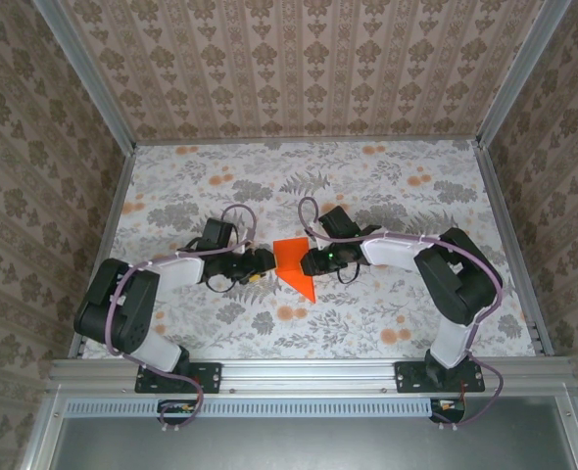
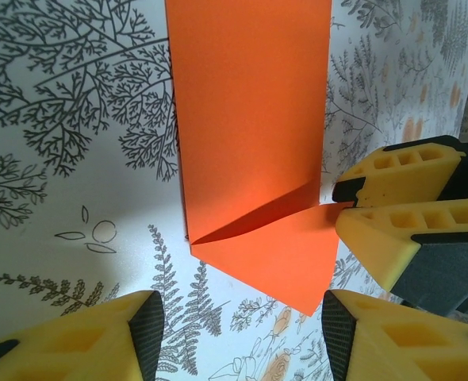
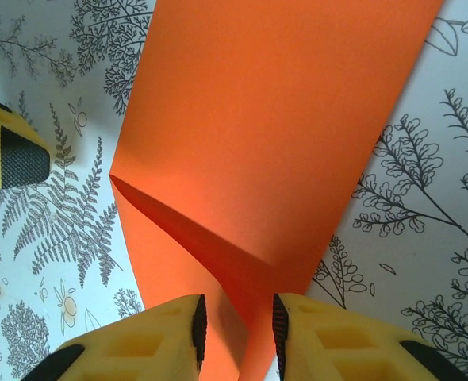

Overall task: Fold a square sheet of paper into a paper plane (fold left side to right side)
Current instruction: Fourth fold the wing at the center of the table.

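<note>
while right gripper (image 3: pixel 235 333) closes on it, smooth creased orange paper (image 1: pixel 294 262), left gripper (image 2: pixel 242 337) spread

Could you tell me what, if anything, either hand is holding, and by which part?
The right hand is closing on the square sheet of paper at its edge by the fold; the left hand stands open, holding nothing.

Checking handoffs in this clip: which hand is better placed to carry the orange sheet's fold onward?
Probably the right hand: its fingers sit either side of the square sheet of paper at its edge by the fold, about to pinch it. The left hand is open, beside the sheet without touching it.
</note>
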Controlling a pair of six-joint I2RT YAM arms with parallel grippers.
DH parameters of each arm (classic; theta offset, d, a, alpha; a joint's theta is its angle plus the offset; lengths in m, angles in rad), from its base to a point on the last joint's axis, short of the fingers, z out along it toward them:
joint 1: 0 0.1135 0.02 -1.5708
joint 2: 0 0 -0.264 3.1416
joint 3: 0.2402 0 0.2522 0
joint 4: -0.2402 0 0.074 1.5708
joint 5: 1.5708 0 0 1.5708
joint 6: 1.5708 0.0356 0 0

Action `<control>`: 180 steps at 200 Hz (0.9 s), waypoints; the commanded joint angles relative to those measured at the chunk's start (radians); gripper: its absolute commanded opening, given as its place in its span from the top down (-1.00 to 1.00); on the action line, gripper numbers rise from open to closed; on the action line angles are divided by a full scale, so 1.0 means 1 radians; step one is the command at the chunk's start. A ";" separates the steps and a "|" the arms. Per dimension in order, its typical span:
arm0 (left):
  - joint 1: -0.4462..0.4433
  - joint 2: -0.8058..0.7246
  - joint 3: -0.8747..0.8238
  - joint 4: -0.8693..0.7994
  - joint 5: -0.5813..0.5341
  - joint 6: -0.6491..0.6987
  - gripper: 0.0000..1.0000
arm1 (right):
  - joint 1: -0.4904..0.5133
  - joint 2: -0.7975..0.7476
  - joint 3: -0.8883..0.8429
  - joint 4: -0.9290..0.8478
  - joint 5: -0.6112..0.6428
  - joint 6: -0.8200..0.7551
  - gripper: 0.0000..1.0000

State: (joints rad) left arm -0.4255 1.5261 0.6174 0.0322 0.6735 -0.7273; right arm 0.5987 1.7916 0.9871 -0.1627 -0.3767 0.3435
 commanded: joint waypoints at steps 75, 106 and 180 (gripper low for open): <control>-0.024 0.056 0.066 0.002 0.018 -0.008 -0.16 | -0.017 -0.016 0.019 -0.053 0.045 -0.013 0.88; -0.065 0.082 0.086 0.010 0.020 -0.014 -0.16 | -0.019 -0.017 0.016 -0.052 0.046 -0.009 0.88; -0.091 0.146 0.149 0.038 0.029 -0.023 0.12 | -0.022 -0.029 0.009 -0.045 0.052 -0.006 0.84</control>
State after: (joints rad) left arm -0.5072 1.6554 0.7300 0.0513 0.6849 -0.7422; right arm 0.5831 1.7962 0.9951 -0.1898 -0.3477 0.3401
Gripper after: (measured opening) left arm 0.462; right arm 0.067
